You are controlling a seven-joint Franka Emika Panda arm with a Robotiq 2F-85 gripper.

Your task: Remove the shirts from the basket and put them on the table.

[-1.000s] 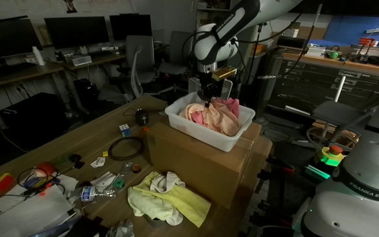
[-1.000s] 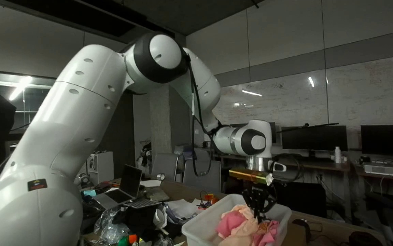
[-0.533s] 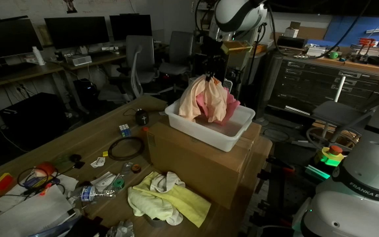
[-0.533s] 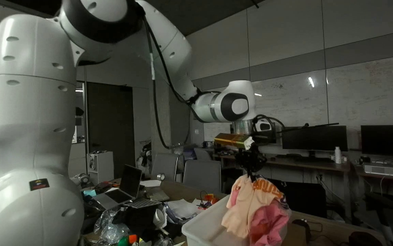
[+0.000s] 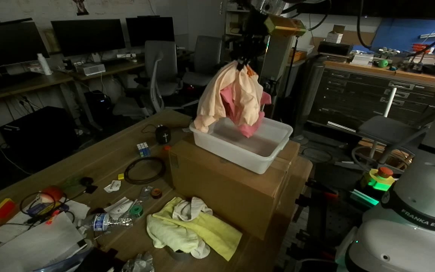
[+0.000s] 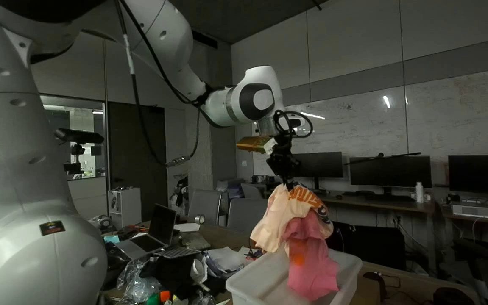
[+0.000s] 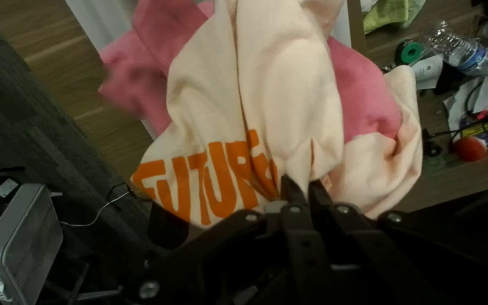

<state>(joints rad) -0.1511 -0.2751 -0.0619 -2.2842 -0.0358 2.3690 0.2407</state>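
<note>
My gripper [image 5: 241, 67] is shut on a peach shirt [image 5: 212, 92] with orange lettering and holds it above the white basket [image 5: 232, 153]. Pink cloth [image 5: 249, 127] hangs down with the peach shirt; I cannot tell whether it is a separate shirt. In an exterior view the gripper [image 6: 289, 185] pinches the top of the peach shirt [image 6: 275, 216], and the pink cloth [image 6: 313, 271] reaches down into the basket [image 6: 248, 288]. In the wrist view the fingertips [image 7: 305, 190] grip a fold of the peach shirt [image 7: 286, 76]. Yellow-green cloth [image 5: 217, 232] lies on the table [image 5: 104, 162].
The basket stands on a cardboard box [image 5: 217, 189] on the table. A coiled black cable [image 5: 144, 183], a puzzle cube [image 5: 143, 149], a black speaker [image 5: 163, 134] and a plastic bottle [image 5: 102, 222] lie around it. A laptop [image 6: 161, 224] and clutter show in an exterior view.
My gripper has risen from inside the basket, lifting the peach shirt and pink cloth with it. Most of the cloth is now above the basket, whose inside floor shows. The yellow-green cloth has not moved.
</note>
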